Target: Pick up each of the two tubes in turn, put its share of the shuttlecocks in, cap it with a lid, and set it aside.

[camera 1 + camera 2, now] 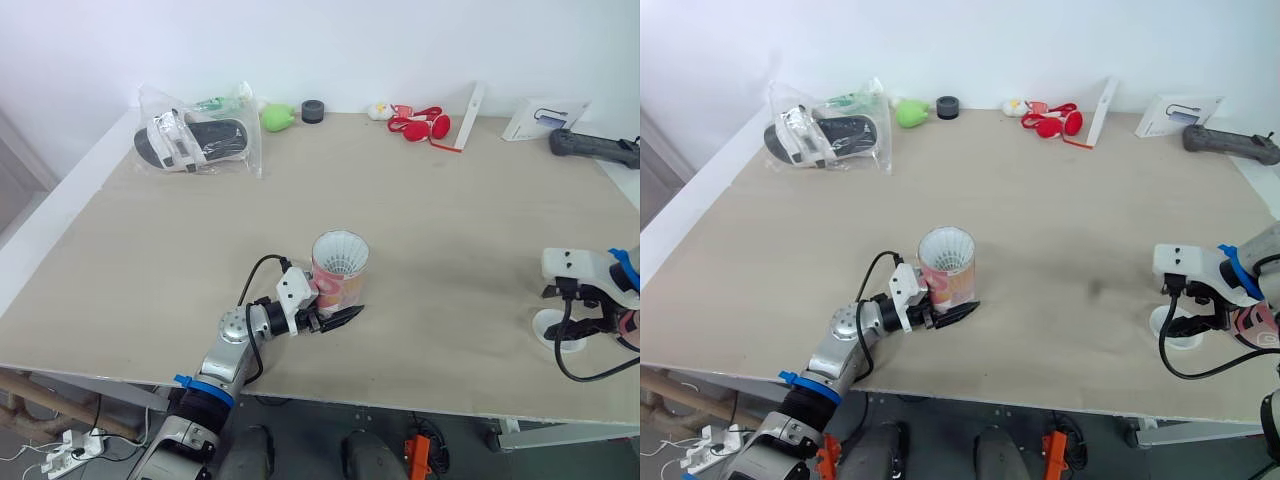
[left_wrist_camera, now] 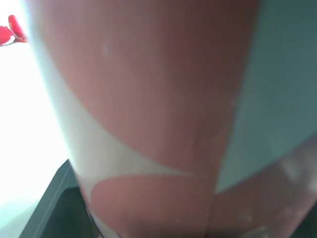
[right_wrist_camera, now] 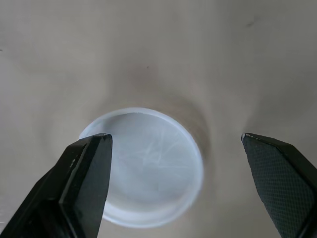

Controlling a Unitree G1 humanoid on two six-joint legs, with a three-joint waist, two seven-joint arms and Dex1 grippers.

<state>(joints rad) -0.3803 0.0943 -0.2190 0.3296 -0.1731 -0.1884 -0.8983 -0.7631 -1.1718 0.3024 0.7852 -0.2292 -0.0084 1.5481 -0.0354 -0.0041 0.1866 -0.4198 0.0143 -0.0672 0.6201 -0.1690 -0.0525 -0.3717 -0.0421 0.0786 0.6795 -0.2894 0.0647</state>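
A short pink-and-white tube (image 1: 339, 271) stands upright near the table's front edge, with white shuttlecock feathers showing in its open top. My left gripper (image 1: 332, 316) is shut on its lower part; the tube's wall (image 2: 148, 119) looms close in the left wrist view. At the right front, a round white lid (image 3: 148, 166) lies flat on the table. My right gripper (image 3: 176, 148) hovers just above that lid, open, one black finger (image 3: 81, 173) on each side of it. In the head view the lid (image 1: 556, 331) sits partly under that gripper.
Along the far edge lie a plastic bag with sandals (image 1: 195, 140), a green object (image 1: 278, 117), a black roll (image 1: 313, 111), red items (image 1: 420, 125), a white box (image 1: 543, 118) and a black controller (image 1: 595, 147). The wooden tabletop (image 1: 420, 230) is bare in the middle.
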